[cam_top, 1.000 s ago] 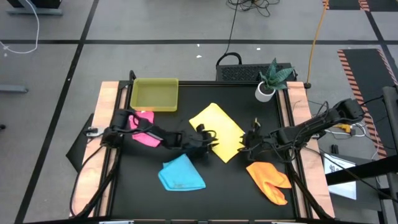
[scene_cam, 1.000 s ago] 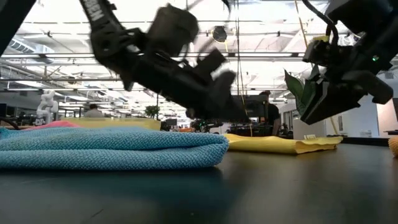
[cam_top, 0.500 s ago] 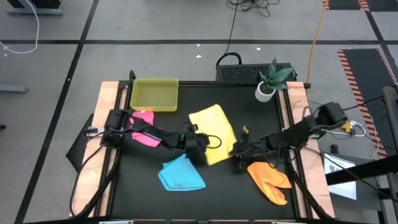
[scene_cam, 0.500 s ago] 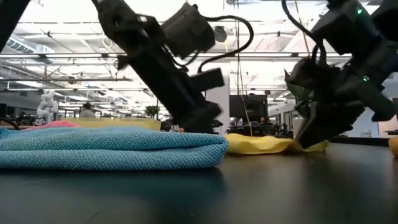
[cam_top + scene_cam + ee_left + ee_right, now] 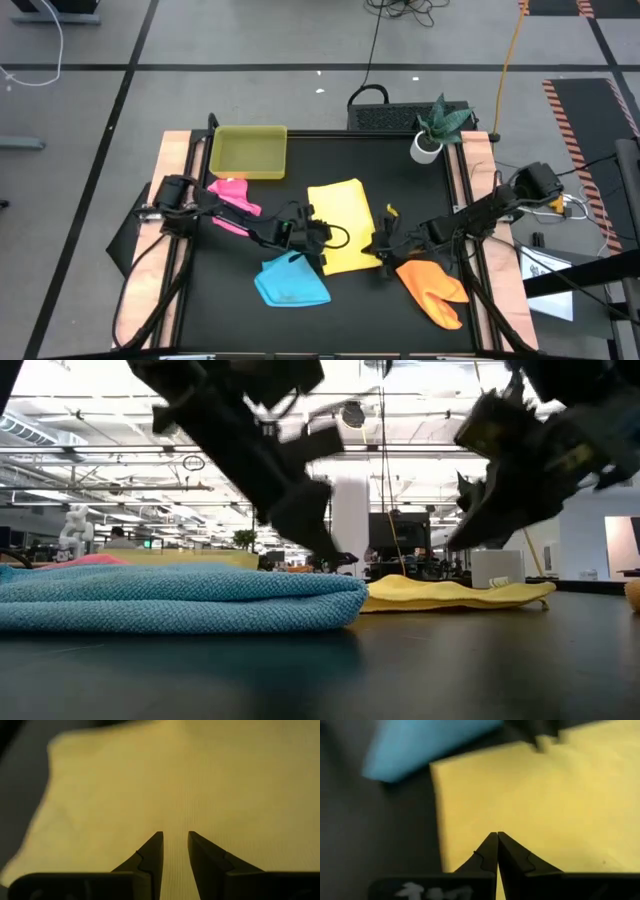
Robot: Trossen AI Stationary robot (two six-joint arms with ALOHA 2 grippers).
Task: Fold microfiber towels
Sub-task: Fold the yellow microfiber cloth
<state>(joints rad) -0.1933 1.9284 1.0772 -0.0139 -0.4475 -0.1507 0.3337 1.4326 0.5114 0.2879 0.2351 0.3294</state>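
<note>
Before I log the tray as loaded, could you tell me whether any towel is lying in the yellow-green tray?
No, the high view shows the yellow-green tray holding nothing, with the pink towel on the table just beside it.

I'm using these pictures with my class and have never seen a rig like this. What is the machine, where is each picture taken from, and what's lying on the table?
It is a robot with two dark arms at a table. One picture looks down from above, one looks level across the tabletop, and two come from cameras on the wrists. On the table lie a yellow towel, a blue towel, a pink towel, an orange towel and a tray. The left claw and the shut right claw sit at opposite sides of the yellow towel.
</note>
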